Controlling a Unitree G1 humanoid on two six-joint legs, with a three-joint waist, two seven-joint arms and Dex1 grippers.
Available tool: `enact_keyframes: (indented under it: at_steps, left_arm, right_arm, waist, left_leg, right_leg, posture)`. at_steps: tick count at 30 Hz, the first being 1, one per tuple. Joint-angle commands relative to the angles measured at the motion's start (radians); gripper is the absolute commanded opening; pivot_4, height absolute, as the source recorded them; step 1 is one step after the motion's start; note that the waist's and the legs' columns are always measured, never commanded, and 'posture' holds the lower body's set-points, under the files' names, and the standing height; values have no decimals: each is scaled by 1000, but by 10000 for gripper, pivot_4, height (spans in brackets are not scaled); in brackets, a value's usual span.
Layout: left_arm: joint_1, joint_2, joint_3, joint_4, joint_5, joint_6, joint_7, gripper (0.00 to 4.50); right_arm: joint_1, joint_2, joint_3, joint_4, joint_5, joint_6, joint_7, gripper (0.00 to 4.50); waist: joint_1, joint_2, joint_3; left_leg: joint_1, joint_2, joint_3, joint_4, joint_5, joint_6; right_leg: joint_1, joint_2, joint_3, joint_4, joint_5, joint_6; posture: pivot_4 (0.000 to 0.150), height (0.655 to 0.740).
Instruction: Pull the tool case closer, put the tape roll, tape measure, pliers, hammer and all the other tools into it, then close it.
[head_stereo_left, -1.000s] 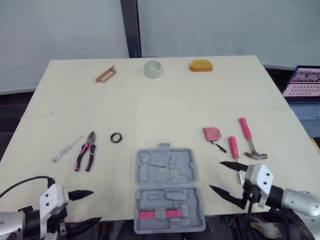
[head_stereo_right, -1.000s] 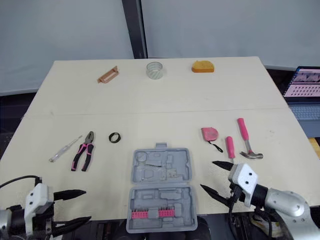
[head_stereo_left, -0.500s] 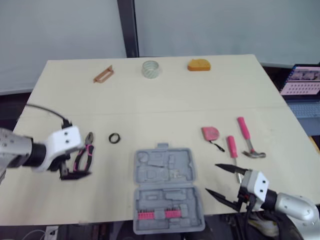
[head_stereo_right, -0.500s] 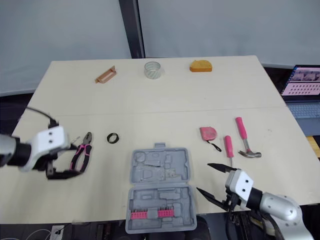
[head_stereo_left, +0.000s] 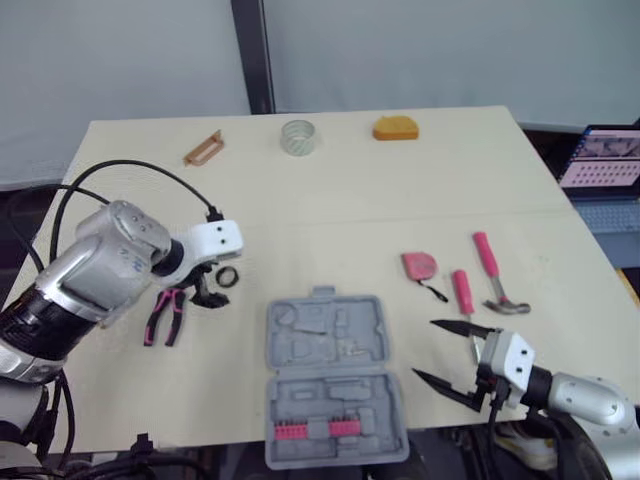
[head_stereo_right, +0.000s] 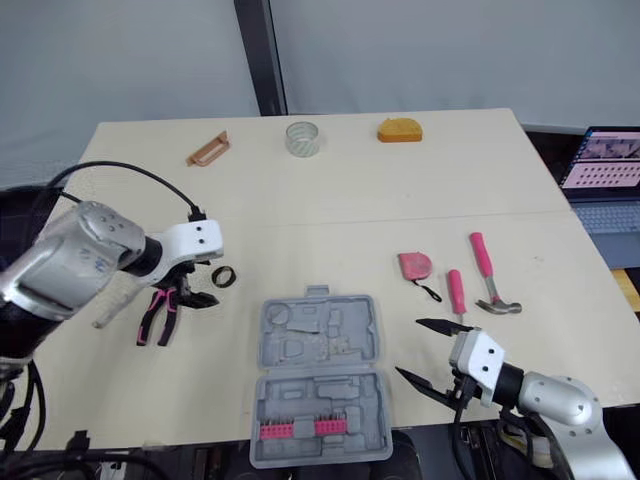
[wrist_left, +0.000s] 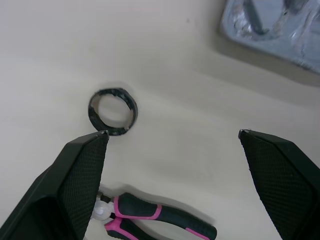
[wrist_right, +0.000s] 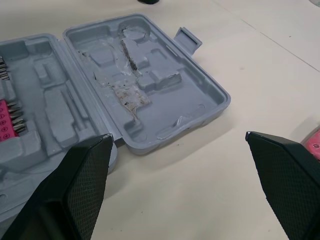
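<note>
While left end effector (wrist_left: 172, 133) gapes near tape roll (wrist_left: 114, 132) | pliers (head_stereo_left: 166, 315) adjacent | right end effector (head_stereo_right: 408, 347) apart

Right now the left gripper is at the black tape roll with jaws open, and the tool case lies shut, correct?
No: the tool case lies open, both moulded halves facing up, as the right wrist view shows. The left gripper is at the black tape roll, jaws open.
</note>
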Motion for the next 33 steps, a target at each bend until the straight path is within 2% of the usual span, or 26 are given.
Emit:
enact_keyframes:
  at_steps: [1,20,30,33]
  left_arm:
    - [-27,-15,-6,20,46,-5,-6,44728]
    - [-4,-203,-25,301,204,-207,21,44728]
    - [4,-249,-9,398,251,-280,17,44728]
    - [7,-258,3,406,256,-288,21,36322]
  right_arm:
    - [7,-13,-20,-26,24,-4,16,44895]
    - [52,-14,-39,22,28,-78,19,44895]
    - [65,-23,-60,61,36,-117,34,44895]
    - [67,-23,-69,71,41,-125,41,45000]
  waist:
    - [1,-1,1]
    - [2,-2,1]
    - [2,-2,1]
    - [2,-2,1]
  left_leg:
    - [0,0,0,1,0,0]
    - [-1,0,-1,5,0,0]
    - [-2,0,-1,6,0,1]
    - [-1,0,-1,6,0,1]
  right_leg:
    - [0,0,0,0,0,0]
    - [1,0,0,2,0,0]
    - [1,0,0,2,0,0]
    - [1,0,-1,3,0,0]
  posture:
    - [1500,7400]
    - [1500,7400]
    - [1500,7400]
    - [1500,7400]
